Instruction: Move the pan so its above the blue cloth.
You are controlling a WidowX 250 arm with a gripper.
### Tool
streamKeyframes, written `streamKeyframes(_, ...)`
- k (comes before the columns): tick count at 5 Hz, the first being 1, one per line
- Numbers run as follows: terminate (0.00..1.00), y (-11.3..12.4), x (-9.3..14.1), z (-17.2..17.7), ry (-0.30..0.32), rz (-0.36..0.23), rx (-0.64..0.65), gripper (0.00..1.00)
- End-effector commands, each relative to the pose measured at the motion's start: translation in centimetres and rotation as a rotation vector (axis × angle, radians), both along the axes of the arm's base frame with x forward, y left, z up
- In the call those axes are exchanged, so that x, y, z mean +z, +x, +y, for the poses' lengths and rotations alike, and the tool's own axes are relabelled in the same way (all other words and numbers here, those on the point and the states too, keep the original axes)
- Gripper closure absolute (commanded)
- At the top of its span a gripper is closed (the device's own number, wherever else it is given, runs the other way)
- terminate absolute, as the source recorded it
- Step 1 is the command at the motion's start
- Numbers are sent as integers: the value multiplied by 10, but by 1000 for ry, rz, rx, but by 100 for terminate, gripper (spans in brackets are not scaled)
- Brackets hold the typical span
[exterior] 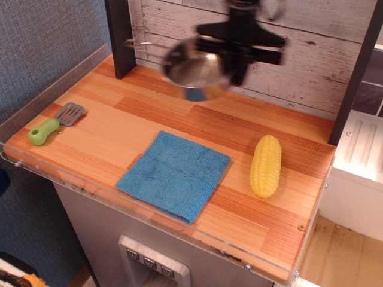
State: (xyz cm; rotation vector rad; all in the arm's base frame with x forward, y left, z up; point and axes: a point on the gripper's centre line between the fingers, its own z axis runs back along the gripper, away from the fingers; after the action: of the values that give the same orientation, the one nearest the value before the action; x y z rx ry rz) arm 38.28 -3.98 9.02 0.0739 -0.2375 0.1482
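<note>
Carrying the small shiny steel round pan (195,70) high over the wooden counter (209,125), behind the flat blue terry cloth (174,173). Black gripper (238,70) clamping its right rim. Probably light and stiff, yet slippery; tilting slightly.

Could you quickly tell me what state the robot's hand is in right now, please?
Hand: closed on the rim of the pan, holding it in the air, clear of the counter.
</note>
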Motion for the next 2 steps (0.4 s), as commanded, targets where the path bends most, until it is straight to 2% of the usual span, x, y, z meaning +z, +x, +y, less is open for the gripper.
streamKeyframes(1, 0, 2, -7, -28, 29, -23, 75, 100)
streamKeyframes(2, 0, -7, -20, -15, 32, 3, 137, 100)
